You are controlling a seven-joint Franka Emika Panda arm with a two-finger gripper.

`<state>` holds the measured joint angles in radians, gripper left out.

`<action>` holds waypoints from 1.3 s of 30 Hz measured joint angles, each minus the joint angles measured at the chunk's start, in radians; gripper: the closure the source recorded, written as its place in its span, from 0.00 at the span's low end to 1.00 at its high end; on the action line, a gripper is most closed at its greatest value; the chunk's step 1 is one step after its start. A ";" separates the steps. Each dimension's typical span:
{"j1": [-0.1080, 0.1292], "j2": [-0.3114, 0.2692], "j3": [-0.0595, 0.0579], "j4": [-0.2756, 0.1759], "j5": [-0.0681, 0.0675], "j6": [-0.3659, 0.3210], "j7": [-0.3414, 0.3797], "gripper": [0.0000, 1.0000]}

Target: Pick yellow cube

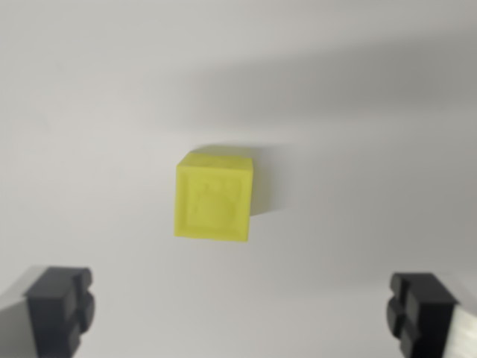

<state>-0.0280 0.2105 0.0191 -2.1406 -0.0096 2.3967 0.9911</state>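
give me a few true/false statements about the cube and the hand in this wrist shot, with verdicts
1. The yellow cube sits on a plain white surface. True.
2. The hand is shut on the cube. False: its fingers stand wide apart at the bottom corners, not touching the cube.
3. The cube lies above the gap between the fingers in the wrist view. True.
4. A second cube, a red one, lies beside it. False: only one cube shows.
5. The cube's facing side bears a raised pattern. True.

Bare white surface [112, 112] all around the yellow cube [214, 197]
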 joint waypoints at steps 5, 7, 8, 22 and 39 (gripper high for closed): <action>0.004 0.018 0.000 -0.011 -0.001 0.025 0.012 0.00; 0.005 0.026 0.000 -0.015 -0.001 0.035 0.017 0.00; 0.006 0.029 0.000 -0.017 -0.001 0.040 0.019 0.00; 0.017 0.087 0.000 -0.038 -0.004 0.108 0.052 0.00; 0.031 0.166 0.000 -0.052 -0.006 0.188 0.092 0.00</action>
<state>0.0026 0.3766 0.0190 -2.1929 -0.0161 2.5850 1.0832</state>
